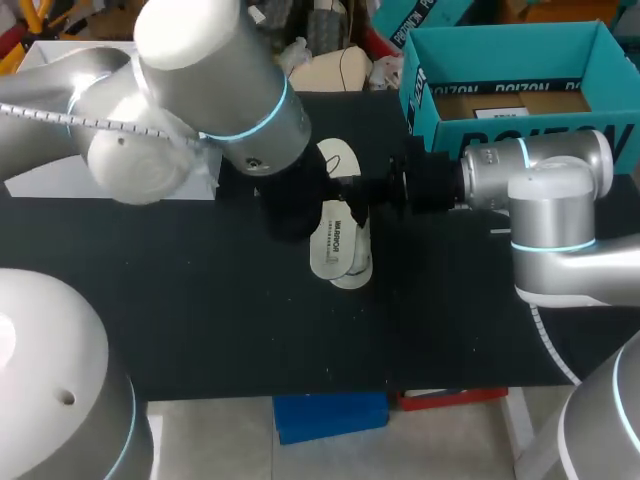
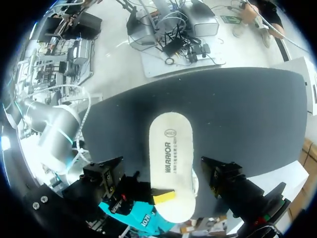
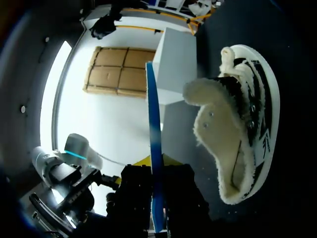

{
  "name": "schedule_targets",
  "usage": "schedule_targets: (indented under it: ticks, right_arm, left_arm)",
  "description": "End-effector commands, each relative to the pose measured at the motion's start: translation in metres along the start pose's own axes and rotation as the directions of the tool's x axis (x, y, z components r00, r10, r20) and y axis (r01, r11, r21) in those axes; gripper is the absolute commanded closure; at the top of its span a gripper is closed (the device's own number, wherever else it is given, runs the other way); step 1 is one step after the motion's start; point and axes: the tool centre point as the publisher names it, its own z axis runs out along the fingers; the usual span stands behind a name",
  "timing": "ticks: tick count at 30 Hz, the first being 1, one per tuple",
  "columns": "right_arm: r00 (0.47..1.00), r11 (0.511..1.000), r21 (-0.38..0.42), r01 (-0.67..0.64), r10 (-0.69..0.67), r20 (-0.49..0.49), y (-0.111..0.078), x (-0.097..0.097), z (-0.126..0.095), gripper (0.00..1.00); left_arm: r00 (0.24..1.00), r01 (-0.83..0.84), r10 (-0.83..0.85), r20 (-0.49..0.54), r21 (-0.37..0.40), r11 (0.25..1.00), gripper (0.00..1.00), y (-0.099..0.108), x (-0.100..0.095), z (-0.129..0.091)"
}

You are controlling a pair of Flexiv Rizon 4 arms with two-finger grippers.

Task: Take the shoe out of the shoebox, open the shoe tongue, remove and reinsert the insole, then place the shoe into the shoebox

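Note:
The white insole (image 1: 334, 240) hangs over the middle of the black table; my right gripper (image 1: 356, 194) is shut on one end of it. The right wrist view shows the insole edge-on, a thin blue strip (image 3: 154, 148) between the fingers. The shoe (image 3: 242, 129), with its fleecy lining, stands upright on the table beside that gripper, and is partly visible (image 1: 339, 157) behind both grippers. My left gripper (image 2: 167, 181) is open above the insole (image 2: 171, 153), one black finger (image 2: 106, 178) on each side without touching. A yellow fingertip (image 2: 163, 196) of my right gripper shows on the insole's end.
The open teal shoebox (image 1: 540, 135) stands at the table's back right, just behind my right arm. A white box (image 3: 176, 64) sits at the table's left, largely under my left arm.

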Motion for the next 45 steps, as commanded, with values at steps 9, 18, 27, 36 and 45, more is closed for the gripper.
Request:
schedule_targets:
  ticks: [9,18,27,36,45]
  right_arm:
    - [1.0,1.0,0.0,0.0,0.0,0.001,0.0,0.0,0.0,1.0]
    - [1.0,1.0,0.0,0.0,0.0,0.001,0.0,0.0,0.0,1.0]
    - [1.0,1.0,0.0,0.0,0.0,0.001,0.0,0.0,0.0,1.0]
    - [1.0,1.0,0.0,0.0,0.0,0.001,0.0,0.0,0.0,1.0]
    - [1.0,1.0,0.0,0.0,0.0,0.001,0.0,0.0,0.0,1.0]
  left_arm:
    - [0.937,0.131,-0.084,0.338,-0.119,0.984,0.0,-0.003,0.045,-0.004]
    - [0.937,0.131,-0.084,0.338,-0.119,0.984,0.0,-0.003,0.045,-0.004]
    - [0.937,0.131,-0.084,0.338,-0.119,0.984,0.0,-0.003,0.045,-0.004]
    - [0.625,0.252,-0.257,0.737,0.121,0.96,0.0,0.02,0.061,0.013]
    - [0.517,0.213,-0.228,0.825,0.134,0.968,0.0,0.024,0.065,0.018]
